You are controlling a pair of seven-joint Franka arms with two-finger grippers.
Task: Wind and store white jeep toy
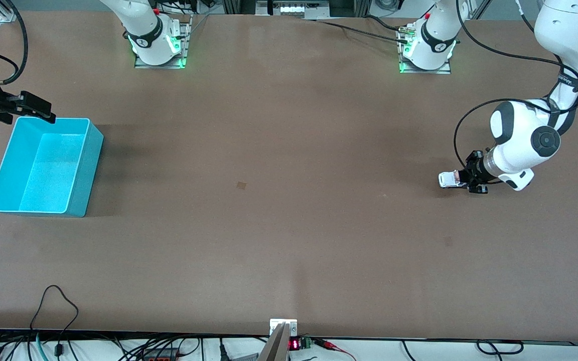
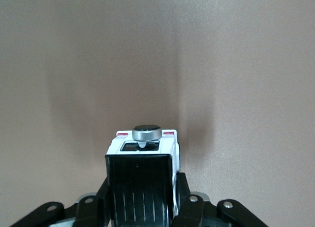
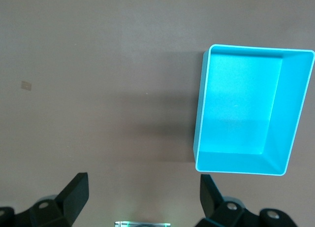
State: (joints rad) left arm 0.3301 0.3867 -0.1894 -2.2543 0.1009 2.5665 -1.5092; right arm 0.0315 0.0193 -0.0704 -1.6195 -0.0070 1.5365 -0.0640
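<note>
Low at its own end of the table, the left gripper clamped the white jeep toy, seemingly for winding; the right gripper waited, fingers apart, beside the cyan bin.

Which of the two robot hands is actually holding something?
The left gripper, closed on the white jeep toy. The right gripper, beside the cyan bin, is open and empty.

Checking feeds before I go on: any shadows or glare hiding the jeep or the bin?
Front view: even light; the cyan bin casts a soft shadow toward the table's middle, and the white jeep toy is small but visible at the left pincer. Left wrist view: a dark shadow band on the table beside the jeep, its roof sharp. Right wrist view: bin clear, no glare; the right pincer is open.
</note>
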